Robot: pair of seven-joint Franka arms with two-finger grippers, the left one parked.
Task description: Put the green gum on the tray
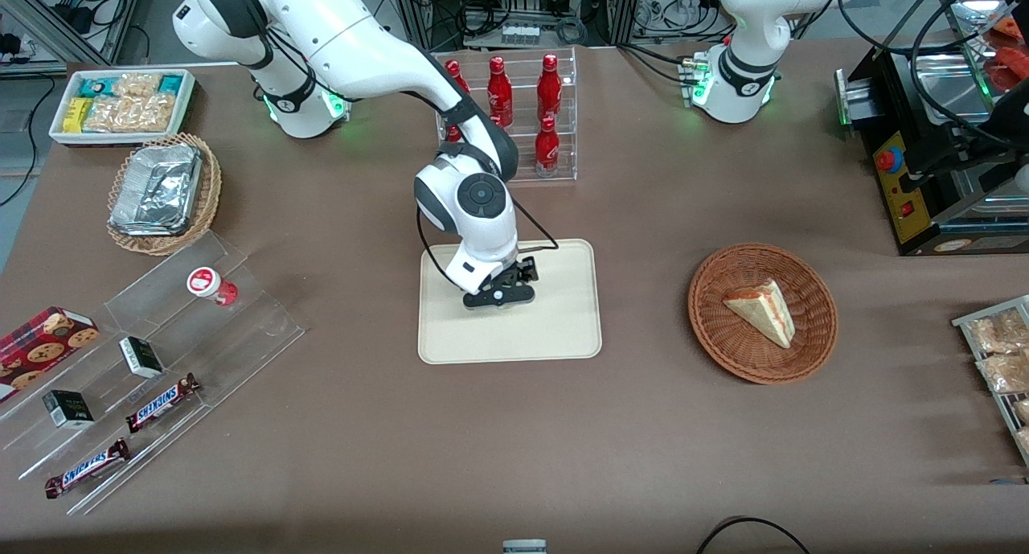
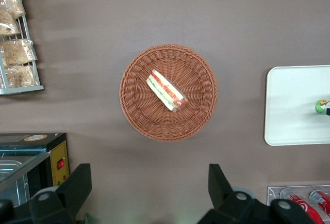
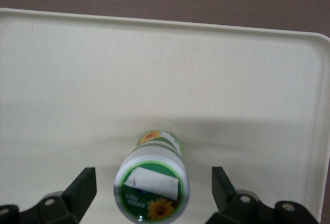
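The green gum [image 3: 152, 182] stands upright on the cream tray [image 3: 154, 69], its white lid ringed green facing the wrist camera. My right gripper [image 3: 153, 185] is open, one finger [image 3: 85, 185] on each side of the bottle with a gap between each finger and the bottle. In the front view the gripper [image 1: 498, 293] hangs low over the tray [image 1: 563, 329] and hides the gum. The left wrist view shows a bit of the gum [image 2: 322, 106] on the tray [image 2: 294, 105].
A wicker basket with a sandwich [image 1: 762, 313] lies toward the parked arm's end. A clear rack of red bottles [image 1: 522, 112] stands farther from the front camera than the tray. A red-lidded bottle [image 1: 211, 285] sits on a clear step shelf toward the working arm's end.
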